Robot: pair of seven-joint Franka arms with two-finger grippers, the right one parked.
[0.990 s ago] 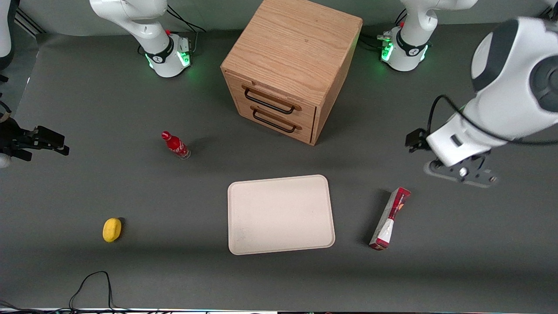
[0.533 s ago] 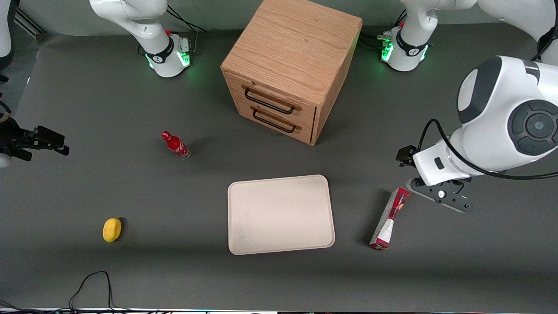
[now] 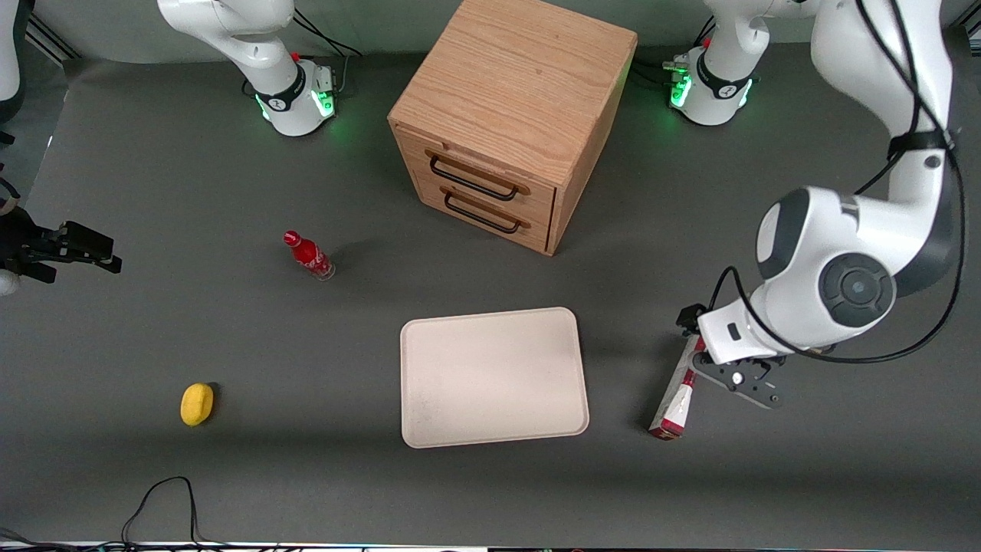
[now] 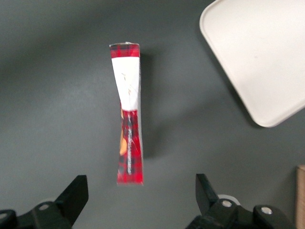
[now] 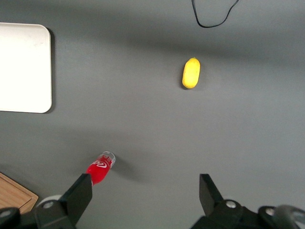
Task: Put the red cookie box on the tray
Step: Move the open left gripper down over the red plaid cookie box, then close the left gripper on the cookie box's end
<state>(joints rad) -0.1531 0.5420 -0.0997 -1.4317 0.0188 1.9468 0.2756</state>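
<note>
Red cardboard is what matters in the front view: the red cookie box [image 3: 679, 396] lies on the grey surface [image 3: 306, 475], near the tray [image 3: 493, 377] but apart from it, toward the working arm's end, with a strip of bare surface between them. The gripper [image 3: 737, 379] hangs above the box's end that is farther from the camera, and the wrist covers that end, so this looks like the approach for a grasp, not yet a grasp. The tray carries nothing, which leaves room for the box. A wooden drawer cabinet [image 3: 512, 115], a small red bottle [image 3: 308, 255] and a yellow object [image 3: 196, 403] stand well apart from this work. In the left wrist view the box [image 4: 129, 114] rests on a narrow side, so a thin edge faces upward; this probably makes it easy to take across its thin width. The two fingers [image 4: 74, 195] are spread wide with nothing between them, one at each side of the box's near end, so the gripper [image 4: 140, 195] seems lined up to close over it. A rounded corner of the tray [image 4: 259, 52] shows near the box. The right wrist view shows the bottle [image 5: 99, 168], the yellow object [image 5: 191, 73], a corner of the cabinet and an edge of the tray [image 5: 24, 67].
</note>
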